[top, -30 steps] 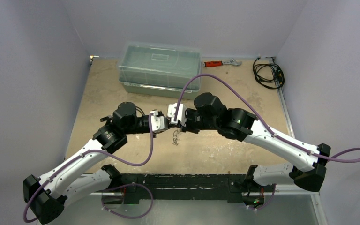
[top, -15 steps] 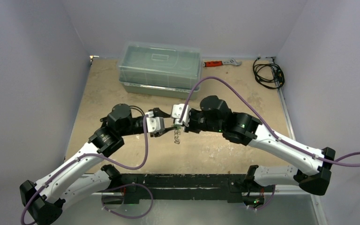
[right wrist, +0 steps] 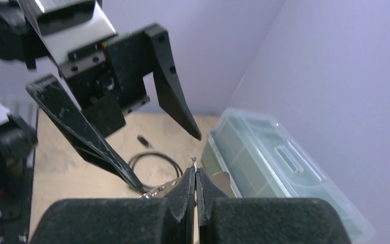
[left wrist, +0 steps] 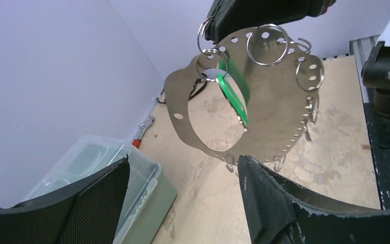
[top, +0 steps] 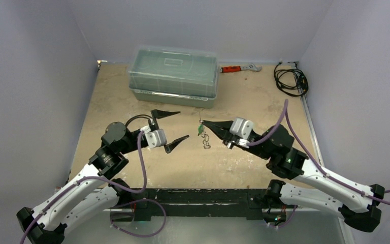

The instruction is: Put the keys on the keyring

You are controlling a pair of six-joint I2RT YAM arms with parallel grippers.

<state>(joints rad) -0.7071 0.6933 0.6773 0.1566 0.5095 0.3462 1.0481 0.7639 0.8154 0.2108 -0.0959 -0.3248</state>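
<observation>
The keyring point(left wrist: 279, 107) is a flat silvery tag with an oval cut-out, rim holes and thin wire rings. It hangs in the air from my right gripper point(top: 203, 123), which is shut on its top edge; a wire ring point(right wrist: 194, 162) pokes out past the closed tips. A key with a bright green head point(left wrist: 233, 94) dangles from one ring, also visible from above as the green key point(top: 201, 130). Small metal bits hang off the lower rim; whether they are keys I cannot tell. My left gripper point(top: 183, 124) stands wide open just left of the keyring, holding nothing.
A clear lidded plastic box point(top: 173, 76) sits at the back of the table. A red-handled wrench point(top: 238, 67) lies behind it to the right, and a black coiled cable point(top: 290, 80) is in the back right corner. Walls close in on three sides.
My left gripper has opened, let go and moved up. The right arm has moved up, carrying the keyring with the green key on it.
</observation>
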